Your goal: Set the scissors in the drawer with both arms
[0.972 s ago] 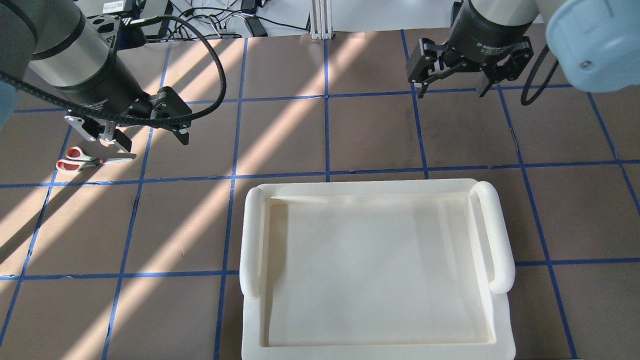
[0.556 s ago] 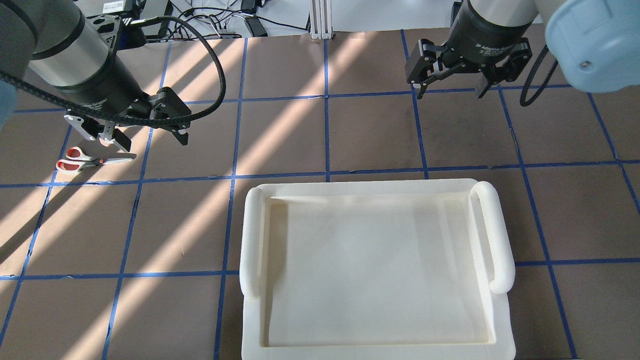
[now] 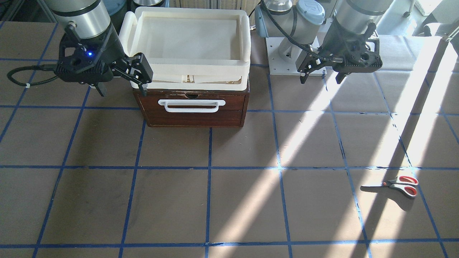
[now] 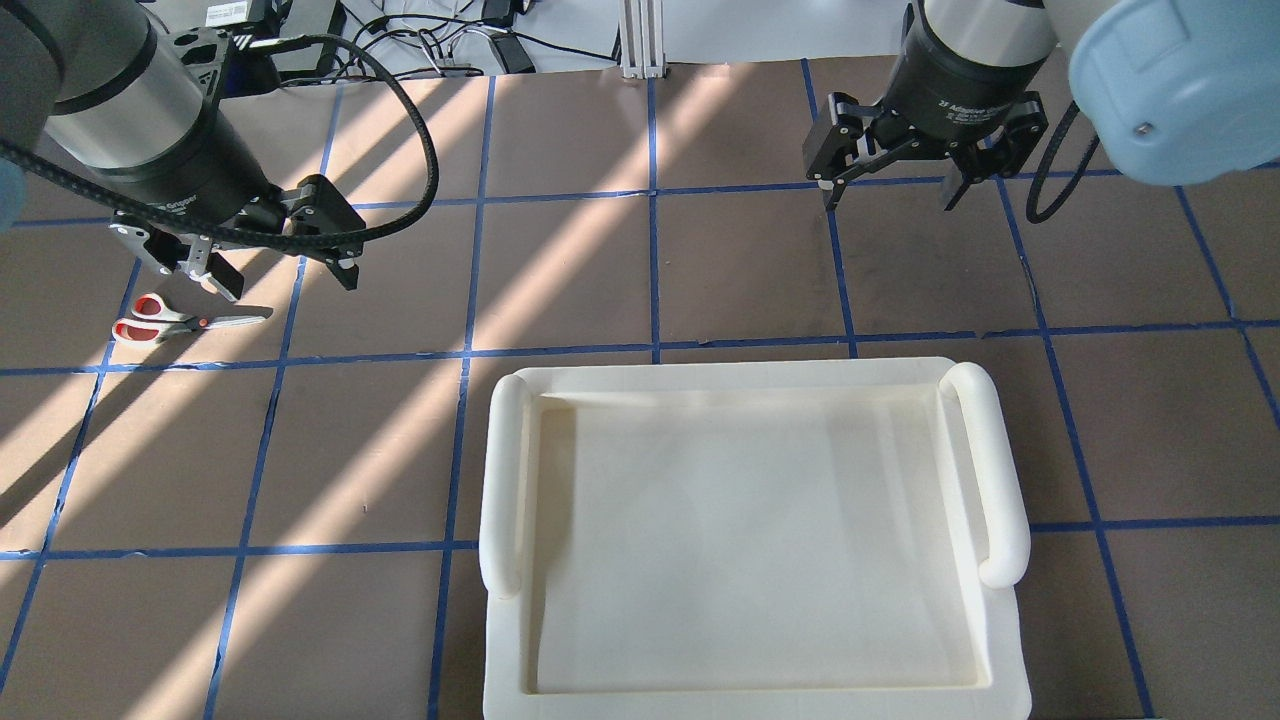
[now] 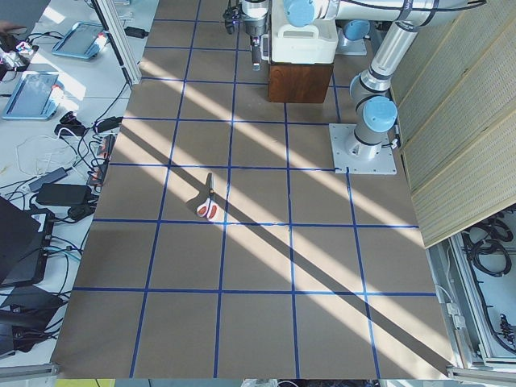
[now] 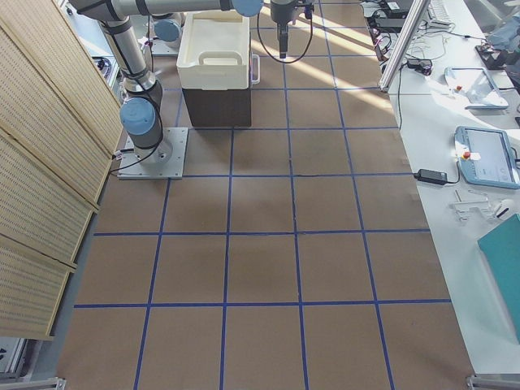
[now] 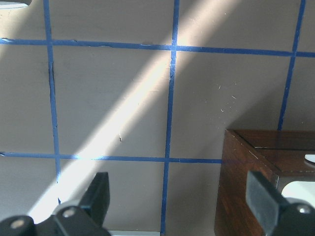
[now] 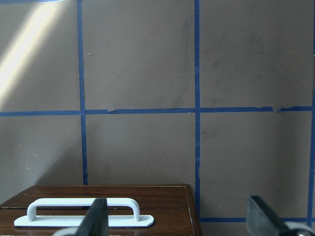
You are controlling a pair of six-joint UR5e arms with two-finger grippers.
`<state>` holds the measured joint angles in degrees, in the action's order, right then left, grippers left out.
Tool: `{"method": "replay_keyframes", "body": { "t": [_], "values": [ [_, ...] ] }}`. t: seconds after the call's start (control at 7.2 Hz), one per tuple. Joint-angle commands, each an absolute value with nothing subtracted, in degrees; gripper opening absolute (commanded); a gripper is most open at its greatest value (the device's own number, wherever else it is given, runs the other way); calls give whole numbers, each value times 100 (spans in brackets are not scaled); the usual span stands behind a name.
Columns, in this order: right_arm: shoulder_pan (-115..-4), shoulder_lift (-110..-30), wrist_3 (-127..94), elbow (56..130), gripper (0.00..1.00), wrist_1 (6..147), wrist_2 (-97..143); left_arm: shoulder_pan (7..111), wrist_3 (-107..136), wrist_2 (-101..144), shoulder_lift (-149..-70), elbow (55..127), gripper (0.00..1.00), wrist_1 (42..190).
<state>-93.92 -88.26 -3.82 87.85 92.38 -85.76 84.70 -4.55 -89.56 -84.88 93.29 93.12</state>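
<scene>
The scissors (image 4: 170, 320) lie flat on the table at the far left, handles to the left; they also show in the front view (image 3: 394, 185). My left gripper (image 4: 287, 280) is open and empty, hovering well above and right of the scissors without touching them. The dark-brown drawer (image 3: 193, 107) with its white bar handle (image 3: 192, 105) is closed. From overhead it is hidden under the cream tray (image 4: 505, 470). My right gripper (image 4: 890, 195) is open and empty, in the air beyond the tray's far right corner. The right wrist view shows the handle (image 8: 83, 211) below that gripper.
The cream tray (image 3: 244, 53) sits on top of the drawer cabinet. The brown table carries a blue tape grid (image 4: 652, 350) with sunlight stripes. The robot base plate (image 3: 287, 61) stands behind the cabinet. Cables (image 4: 450, 40) lie past the far table edge.
My left gripper has drifted slightly to the left in the overhead view. My right gripper has shifted a little to the left. Both stay open. The scissors have not moved.
</scene>
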Motion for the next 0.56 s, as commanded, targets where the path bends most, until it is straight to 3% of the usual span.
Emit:
{"method": "replay_keyframes", "body": {
  "t": [0.0,0.42],
  "values": [
    [-9483,-8353,137,8780,100,9246,-8053,7756,-1831,-8947,-8552,9290,100,9316],
    [-9992,-8052,2831,8763,100,9220,-7998,7034,-3834,-9000,-8735,9290,100,9229]
  ]
}}
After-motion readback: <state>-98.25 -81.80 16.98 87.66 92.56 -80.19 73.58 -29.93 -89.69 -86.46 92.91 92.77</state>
